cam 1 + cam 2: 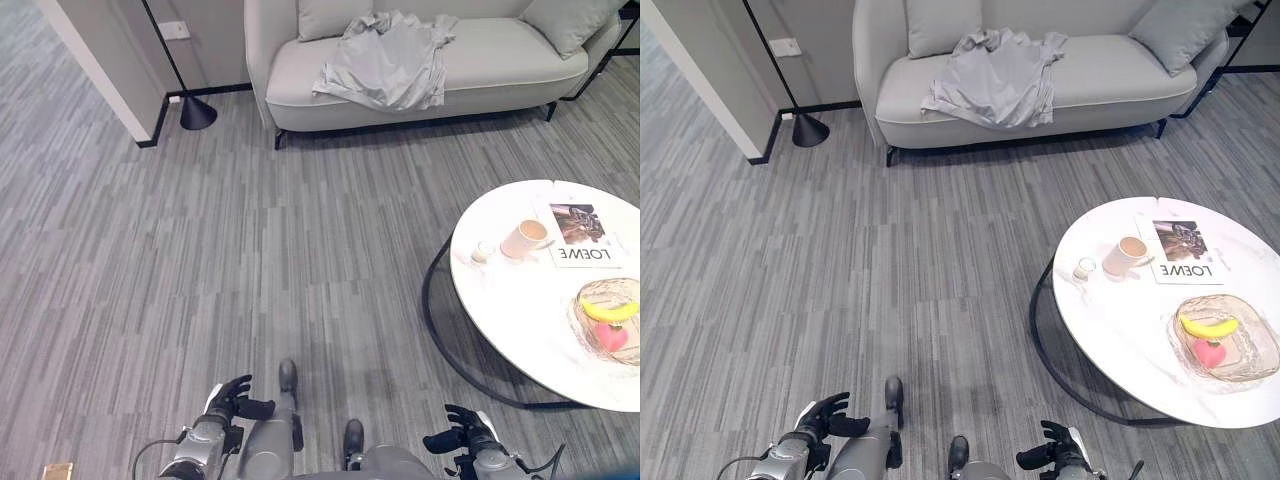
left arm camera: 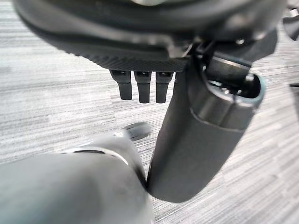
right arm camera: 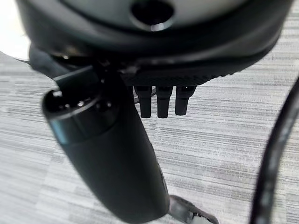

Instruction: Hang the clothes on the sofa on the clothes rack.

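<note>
Your target, the crumpled pale grey shirt (image 1: 385,62), lies spread in loose folds on the seat of the light grey upholstered sofa (image 1: 510,60), one edge drooping over the seat's front and its top bunched against the backrest. Your left hand (image 1: 232,399) and right hand (image 1: 462,428) hang low over the grey striped carpet floor (image 1: 200,250), well apart from it, fingers relaxed and holding nothing. A round white table (image 1: 520,310) stands to your right.
</note>
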{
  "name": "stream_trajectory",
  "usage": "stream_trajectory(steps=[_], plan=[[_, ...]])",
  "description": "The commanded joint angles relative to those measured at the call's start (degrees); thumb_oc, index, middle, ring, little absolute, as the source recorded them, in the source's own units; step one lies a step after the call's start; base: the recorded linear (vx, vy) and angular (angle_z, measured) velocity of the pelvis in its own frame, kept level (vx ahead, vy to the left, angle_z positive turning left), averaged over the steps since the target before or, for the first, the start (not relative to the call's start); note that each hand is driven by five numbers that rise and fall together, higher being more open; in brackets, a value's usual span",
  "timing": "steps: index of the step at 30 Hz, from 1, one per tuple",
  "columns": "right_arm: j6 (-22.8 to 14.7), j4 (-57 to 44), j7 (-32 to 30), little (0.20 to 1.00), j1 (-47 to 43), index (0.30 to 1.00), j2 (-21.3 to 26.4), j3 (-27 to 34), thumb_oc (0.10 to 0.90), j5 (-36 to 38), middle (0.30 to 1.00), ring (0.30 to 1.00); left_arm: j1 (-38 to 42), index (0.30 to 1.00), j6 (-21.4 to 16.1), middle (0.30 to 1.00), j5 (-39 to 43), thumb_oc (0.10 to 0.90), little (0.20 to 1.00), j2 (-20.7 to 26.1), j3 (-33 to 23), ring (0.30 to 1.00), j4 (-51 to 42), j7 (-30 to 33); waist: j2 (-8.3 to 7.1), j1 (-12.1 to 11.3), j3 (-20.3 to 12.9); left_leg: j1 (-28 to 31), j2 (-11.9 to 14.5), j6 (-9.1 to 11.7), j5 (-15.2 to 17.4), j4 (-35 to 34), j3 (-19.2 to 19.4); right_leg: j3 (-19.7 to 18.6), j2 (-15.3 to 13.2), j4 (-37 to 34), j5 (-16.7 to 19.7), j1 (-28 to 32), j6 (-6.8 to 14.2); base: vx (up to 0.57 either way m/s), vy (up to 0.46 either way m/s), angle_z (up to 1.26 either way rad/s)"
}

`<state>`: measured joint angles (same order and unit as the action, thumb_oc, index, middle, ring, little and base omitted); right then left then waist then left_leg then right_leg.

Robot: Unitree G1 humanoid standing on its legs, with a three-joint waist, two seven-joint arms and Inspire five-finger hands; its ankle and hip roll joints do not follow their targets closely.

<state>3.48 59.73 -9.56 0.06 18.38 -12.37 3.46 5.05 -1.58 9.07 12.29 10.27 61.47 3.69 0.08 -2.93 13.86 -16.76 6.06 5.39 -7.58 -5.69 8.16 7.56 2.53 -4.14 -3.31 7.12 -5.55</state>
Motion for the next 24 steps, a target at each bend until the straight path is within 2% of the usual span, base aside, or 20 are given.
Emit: stream_trajectory(steps=[1, 2, 4, 5, 6, 7, 9, 10, 11, 12, 13, 15, 16, 17, 18, 19, 20, 21, 22, 24], plan=[[-1.8, -2.62, -0.34, 0.9, 0.05, 0.9, 1.7, -0.64, 0.8, -0.03, 0.9, 0.9, -4.88, 0.9, 0.75, 0.9, -1.37, 0.8, 0.9, 0.72, -0.54, 0.9, 3.75, 1.1, -1.24, -1.34, -3.89, -2.59, 1.08, -0.24, -3.89, 0.69, 3.77, -0.32, -5.35, -0.77, -6.04, 8.96, 8.87, 0.78, 0.232, -0.47], [-1.74, -2.44, -0.16, 0.9, 0.39, 0.9, 1.31, -0.57, 0.8, -0.52, 0.9, 0.9, -5.2, 0.9, 0.87, 0.9, -1.5, 0.8, 0.9, 0.96, -1.18, 0.9, 4.17, 1.28, -1.62, -1.58, -4.76, -1.71, 0.59, -0.31, -4.97, 0.69, 3.58, -0.83, -6.17, 0.28, -6.25, 9.09, 9.3, 0.79, 0.249, -0.57], [-1.73, -1.57, 0.76, 0.9, 0.93, 0.9, 0.78, -0.8, 0.8, -1.54, 0.9, 0.9, -5.54, 0.9, 0.77, 0.9, -1.81, 0.8, 0.9, 1.37, -1.78, 0.9, 4.9, 1.08, -2.98, -2.6, -6.03, 0.7, -1.57, -1.66, -4.67, 0.69, 3.73, -1.32, -8.84, 4.11, -4.35, 9.07, 10.64, 0.54, 0.167, -0.63], [-1.73, -1.57, 0.76, 0.9, 0.93, 0.9, 0.78, -0.8, 0.8, -1.54, 0.9, 0.9, -5.54, 0.9, 0.77, 0.9, -1.81, 0.8, 0.9, 1.37, -1.78, 0.9, 4.9, 1.08, -2.98, -2.6, -6.02, 0.7, -1.58, -1.66, -4.67, 0.69, 3.73, -1.32, -8.84, 4.11, -4.35, 9.07, 10.64, 0.57, 0.197, -0.66], [-1.68, -0.64, 1.72, 0.9, 0.92, 0.9, 0.53, -0.99, 0.8, -2.46, 0.9, 0.9, -5.35, 0.9, 0.87, 0.9, -2.31, 0.8, 0.9, 1.97, -1.69, 0.9, 5.07, 0.73, -4.57, -3.24, -6.32, 3.78, -4.74, -3.83, -2.51, 0.69, 4.22, -1.73, -12.07, 14.7, 4.03, 5.86, 12.25, 0.38, 0.138, -0.49], [-1.68, -0.64, 1.72, 0.9, 0.92, 0.9, 0.53, -0.99, 0.8, -2.47, 0.9, 0.9, -5.35, 0.9, 0.87, 0.9, -2.31, 0.8, 0.9, 1.97, -1.69, 0.9, 5.07, 0.73, -4.61, -3.29, -6.32, 3.8, -4.76, -3.84, -2.49, 0.69, 4.28, -1.78, -12.12, 14.74, 4.01, 5.82, 12.26, 0.53, 0.218, -0.42], [-1.73, -0.68, 1.85, 0.9, 0.32, 0.9, 0.6, -0.35, 0.8, -1.77, 0.9, 0.9, -4.7, 0.9, 0.86, 0.9, -1.77, 0.8, 0.9, 2.28, -1.7, 0.9, 4.68, 0.63, -4.93, -2.75, -5.24, 6.92, -6.49, -5.85, 0.33, 0.7, 5.33, -1.89, -14.88, 28.64, 13.69, -0.26, 12.92, 0.43, 0.281, -0.03], [-1.72, -1.48, 1.5, 0.9, -0.09, 0.9, 0.55, 0.47, 0.8, -1.28, 0.9, 0.9, -3.82, 0.9, 0.78, 0.9, -1.78, 0.8, 0.9, 2.73, -1.02, 0.9, 4.26, 0.89, -4.69, -1.23, -3.95, 11.5, -8.08, -7.57, 4.58, 0.69, 5.85, 0.34, -19.23, 38.97, 18.06, -5.71, 13.35, 0.57, 0.387, 0.2], [-1.76, -1.56, 1.31, 0.9, -0.15, 0.9, 0.46, 0.71, 0.8, -1.04, 0.9, 0.9, -3.48, 0.9, 0.76, 0.9, -1.48, 0.8, 0.9, 2.86, -0.85, 0.9, 3.7, 1.03, -3.88, -0.65, -3.3, 13.03, -7.84, -8.03, 5.87, 0.69, 6.24, 1.01, -20.57, 42.69, 18.2, -9.29, 13.33, 0.59, 0.348, 0.24], [-1.67, -1.63, 1.22, 0.9, 0.02, 0.9, 0.28, 1.08, 0.8, -0.88, 0.9, 0.9, -3.08, 0.9, 0.6, 0.9, -1.05, 0.8, 0.9, 2.86, -0.91, 0.9, 3.18, 1.13, -3.0, -0.1, -2.73, 14.94, -7.7, -8.23, 7.54, 0.69, 6.29, 2.7, -21.81, 42.44, 15.77, -12.54, 12.78, 0.27, 0.14, 0.24], [-1.65, -1.64, 1.22, 0.9, 0.02, 0.9, 0.3, 1.09, 0.8, -0.89, 0.9, 0.9, -3.07, 0.9, 0.6, 0.9, -1.04, 0.8, 0.9, 2.84, -0.9, 0.9, 3.18, 1.13, -3.04, -0.06, -2.66, 15.02, -7.76, -8.24, 7.62, 0.69, 6.25, 2.74, -21.9, 42.59, 15.6, -12.49, 12.76, 0.31, 0.067, 0.15], [-1.59, -1.7, 1.04, 0.9, 0.2, 0.9, 0.53, 1.36, 0.8, -0.73, 0.9, 0.9, -2.5, 0.9, 0.13, 0.9, -0.16, 0.8, 0.9, 2.83, -0.87, 0.9, 1.99, 1.25, -1.89, 1.38, -1.77, 17.65, -7.17, -7.71, 9.14, 0.69, 6.05, 5.74, -21.25, 36.83, 11.63, -15.56, 12.27, 0.44, -0.031, 0.23], [-1.44, -1.35, 0.68, 0.9, 0.16, 0.9, 0.86, 1.6, 0.8, -1.04, 0.9, 0.9, -1.97, 0.9, -0.22, 0.9, 0.38, 0.8, 0.9, 2.87, -0.74, 0.9, 0.77, 1.3, -1.22, 2.89, -1.04, 20.19, -7.16, -6.78, 11.42, 0.69, 5.66, 6.8, -18.69, 25.96, 9.16, -18.63, 12.57, 0.6, -0.123, 0.13], [-1.33, -1.0, 0.63, 0.9, 0.04, 0.9, 0.97, 1.69, 0.8, -0.93, 0.9, 0.9, -2.01, 0.9, -0.28, 0.9, 0.34, 0.8, 0.9, 2.82, -0.66, 0.9, 0.97, 1.33, -1.15, 3.63, -0.69, 21.96, -7.35, -6.29, 12.65, 0.69, 5.26, 6.52, -16.83, 19.26, 9.52, -19.45, 13.09, 0.41, -0.132, -0.07], [-1.34, -1.01, 0.63, 0.9, -0.04, 0.9, 0.98, 1.7, 0.8, -0.92, 0.9, 0.9, -1.93, 0.9, -0.3, 0.9, 0.34, 0.8, 0.9, 2.81, -0.7, 0.9, 0.96, 1.33, -1.23, 3.64, -0.6, 21.44, -7.3, -6.44, 11.76, 0.69, 5.72, 7.09, -16.74, 18.18, 10.73, -19.43, 12.32, 0.29, -0.106, -0.07], [-1.23, -0.77, 0.62, 0.9, 0.0, 0.9, 0.97, 1.82, 0.8, -0.8, 0.9, 0.9, -1.92, 0.9, -0.29, 0.9, 0.31, 0.8, 0.9, 2.77, -0.8, 0.9, 1.02, 1.35, -1.49, 4.35, -0.61, 22.72, -7.67, -5.91, 12.73, 0.69, 5.44, 6.34, -15.19, 12.15, 11.16, -20.2, 13.1, 0.52, -0.167, 0.15], [-1.11, 0.18, 0.74, 0.9, 0.62, 0.9, 0.58, 2.1, 0.8, -0.76, 0.9, 0.9, -1.78, 0.9, -0.64, 0.9, -0.31, 0.8, 0.9, 2.61, -1.47, 0.9, 1.79, 1.22, -2.02, 6.24, -0.5, 26.25, -8.72, -4.86, 15.67, 0.69, 3.51, 4.22, -11.49, -0.21, 14.55, -22.39, 15.22, 0.58, -0.155, 0.26], [-1.11, 0.18, 0.74, 0.9, 0.63, 0.9, 0.58, 2.1, 0.8, -0.76, 0.9, 0.9, -1.79, 0.9, -0.64, 0.9, -0.31, 0.8, 0.9, 2.62, -1.47, 0.9, 1.79, 1.22, -2.03, 6.25, -0.52, 26.22, -8.73, -4.87, 15.66, 0.69, 3.5, 4.22, -11.5, -0.21, 14.55, -22.42, 15.22, 0.77, -0.193, 0.29], [-0.74, 1.04, 0.9, 0.9, 1.2, 0.9, 0.36, 2.24, 0.8, -1.45, 0.9, 0.9, -1.85, 0.9, -0.93, 0.9, -1.24, 0.8, 0.9, 2.25, -1.91, 0.9, 2.48, 0.75, -1.67, 7.33, -0.69, 28.39, -8.84, -4.16, 17.11, 0.69, 2.72, 3.3, -10.88, -0.86, 14.67, -26.47, 16.56, 0.52, -0.123, 0.32], [-1.19, 1.73, 1.21, 0.9, 2.11, 0.9, 0.54, 2.64, 0.8, -1.21, 0.9, 0.9, -2.47, 0.9, -1.13, 0.9, -1.74, 0.8, 0.9, 1.44, -1.78, 0.9, 3.3, 0.09, -1.18, 7.67, -1.58, 30.8, -9.23, -4.4, 19.09, 0.69, 0.73, 3.53, -10.39, -0.86, 15.41, -25.19, 16.32, 0.66, -0.196, 0.59]])
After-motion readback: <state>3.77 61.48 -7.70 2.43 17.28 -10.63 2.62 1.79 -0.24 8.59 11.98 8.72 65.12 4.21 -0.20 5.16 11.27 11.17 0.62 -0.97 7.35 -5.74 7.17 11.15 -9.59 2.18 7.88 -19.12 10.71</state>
